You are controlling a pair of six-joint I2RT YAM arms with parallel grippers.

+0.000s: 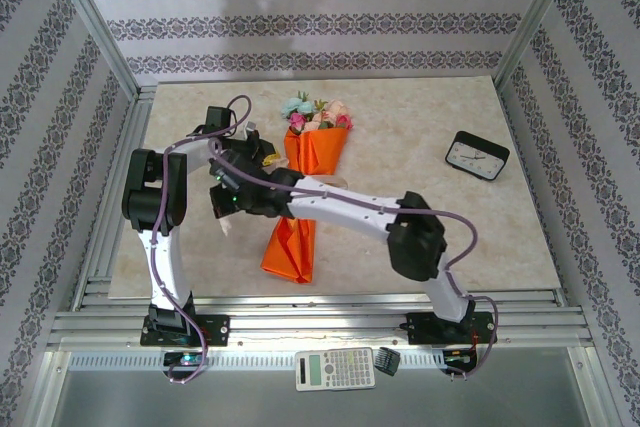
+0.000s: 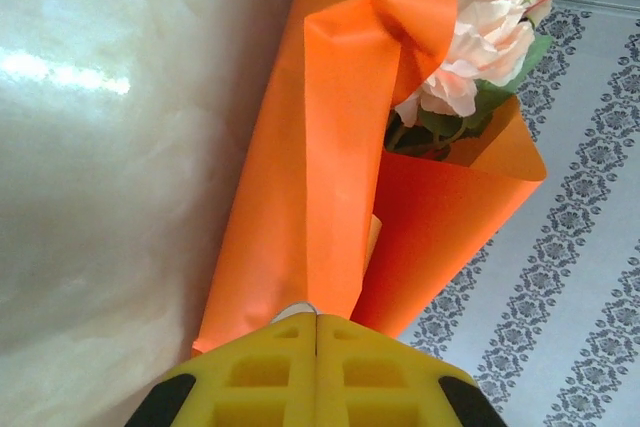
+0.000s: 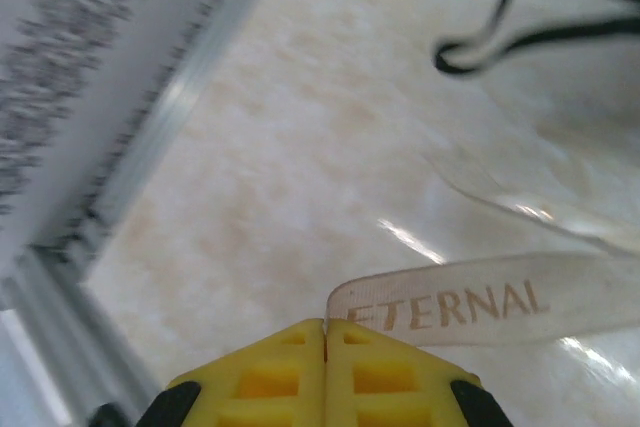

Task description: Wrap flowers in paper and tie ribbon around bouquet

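The bouquet (image 1: 316,153) lies wrapped on the bench (image 1: 510,237), flowers (image 1: 318,115) at the far end. The right claw (image 3: 326,325) is pinched shut on the ribbon (image 3: 470,307) end — likely to draw it round the wrap; the left claw (image 2: 316,319) is closed tight beside the orange paper (image 2: 310,177) — probably steadying it

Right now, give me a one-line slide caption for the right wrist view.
Right pincer shut on the end of a beige ribbon printed ETERNAL, over the pale marble tabletop.
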